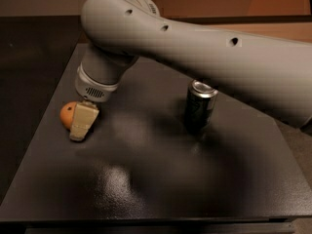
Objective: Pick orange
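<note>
- Step in hand: the approach to grasp the orange [67,115]. It is not yet lifted and sits on the table [146,179], near the left edge.
- Gripper [82,123]: low over the table, at the orange's right side. Its pale tip overlaps the fruit in this view. Contact looks likely but cannot be confirmed.
- Opening: cannot tell how wide the gripper stands, as only one pale part shows below the wrist. Nothing is seen held in it.
- Recommendation: centre the gripper on the fruit before closing. A round fruit pushed off-centre is apt to roll toward the table edge. Close gently, confirm the hold, then lift straight up.
- Can [200,108]: upright, well apart to the right, and no obstruction to the grasp.
- Arm [195,48]: spans the upper view, entering from the right.
</note>
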You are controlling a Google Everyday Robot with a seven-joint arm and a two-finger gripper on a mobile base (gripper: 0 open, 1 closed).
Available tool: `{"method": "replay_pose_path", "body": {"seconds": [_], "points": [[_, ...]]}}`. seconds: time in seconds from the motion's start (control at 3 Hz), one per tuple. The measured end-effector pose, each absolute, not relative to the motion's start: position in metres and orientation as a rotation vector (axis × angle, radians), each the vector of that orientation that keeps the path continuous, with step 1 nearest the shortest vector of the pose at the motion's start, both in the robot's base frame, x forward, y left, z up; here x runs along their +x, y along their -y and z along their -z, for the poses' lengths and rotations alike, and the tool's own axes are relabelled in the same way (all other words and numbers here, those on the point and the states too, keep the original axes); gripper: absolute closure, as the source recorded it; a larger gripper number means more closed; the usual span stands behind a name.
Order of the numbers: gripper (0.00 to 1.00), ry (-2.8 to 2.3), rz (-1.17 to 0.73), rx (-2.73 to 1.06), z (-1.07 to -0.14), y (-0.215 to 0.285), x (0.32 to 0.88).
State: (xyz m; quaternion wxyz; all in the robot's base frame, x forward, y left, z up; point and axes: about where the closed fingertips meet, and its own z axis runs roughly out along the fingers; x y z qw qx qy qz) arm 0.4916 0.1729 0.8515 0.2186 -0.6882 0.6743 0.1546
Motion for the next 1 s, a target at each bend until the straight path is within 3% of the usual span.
{"method": "replay_pose_path", "body": {"seconds": [1.0], "points": [[0.93,-1.834,-0.481,-1.929,-0.882,-0.184,0.485]]}}
